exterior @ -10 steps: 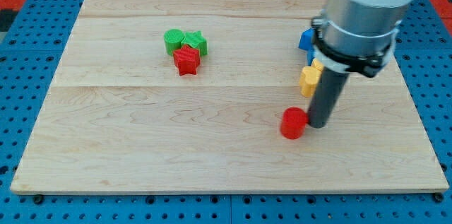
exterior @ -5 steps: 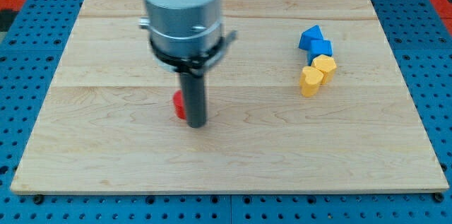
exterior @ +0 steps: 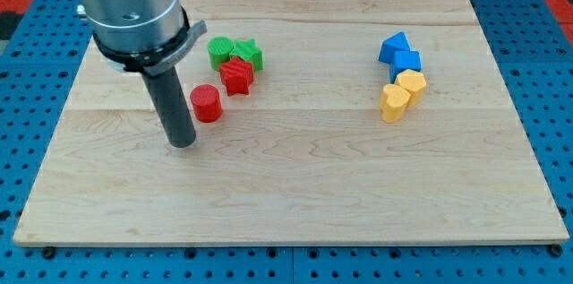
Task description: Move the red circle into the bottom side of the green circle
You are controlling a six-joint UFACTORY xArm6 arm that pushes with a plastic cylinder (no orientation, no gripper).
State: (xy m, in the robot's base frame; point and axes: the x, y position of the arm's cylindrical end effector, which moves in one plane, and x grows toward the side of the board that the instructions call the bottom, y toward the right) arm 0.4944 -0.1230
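Note:
The red circle (exterior: 207,103) lies on the wooden board, left of centre. The green circle (exterior: 220,52) sits above it and slightly to the right, with a gap between them. A green star (exterior: 247,53) touches the green circle on its right, and a red star (exterior: 236,76) sits just below those two, right beside the red circle's upper right. My tip (exterior: 182,142) rests on the board to the lower left of the red circle, a short gap away from it.
Two blue blocks (exterior: 398,52) and two yellow blocks (exterior: 402,93) form a cluster at the view's right. The wooden board (exterior: 295,194) lies on a blue pegboard. The arm's grey body hangs over the board's upper left.
The red circle has travelled from right of centre to the left, ending below the green circle. The rod moved left with it and now stands at its lower left.

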